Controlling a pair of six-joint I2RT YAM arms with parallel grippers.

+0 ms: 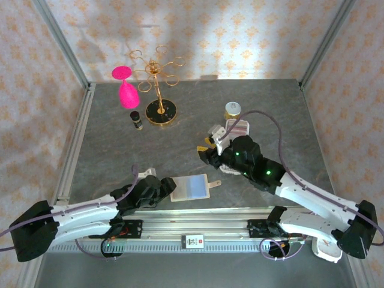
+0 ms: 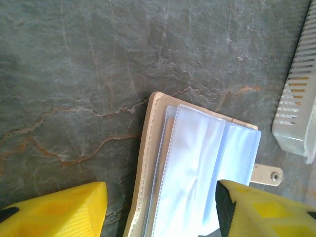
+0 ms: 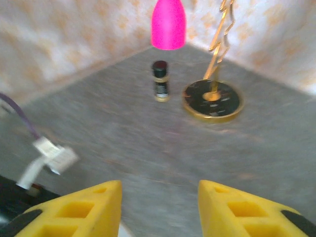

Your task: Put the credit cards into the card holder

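Observation:
The card holder (image 1: pixel 191 188) lies open like a book on the table near the front edge, its clear plastic sleeves facing up and its snap tab (image 2: pixel 269 174) pointing right. My left gripper (image 1: pixel 170 185) stands open at its left side. In the left wrist view the left gripper (image 2: pixel 160 197) straddles the beige holder (image 2: pixel 148 163): one finger is over bare table, the other over the sleeves. My right gripper (image 1: pixel 206 149) hovers open above mid-table with nothing between its fingers (image 3: pixel 159 190). The credit cards are hidden from view.
A white perforated tray (image 1: pixel 237 128) (image 2: pixel 296 113) sits behind the right arm, with a white-lidded jar (image 1: pixel 233 110) beyond it. At the back left stand a pink glass (image 1: pixel 125 87) (image 3: pixel 169 22), a gold rack (image 1: pixel 159 111) (image 3: pixel 212 100) and a small dark bottle (image 1: pixel 137 120) (image 3: pixel 159 81).

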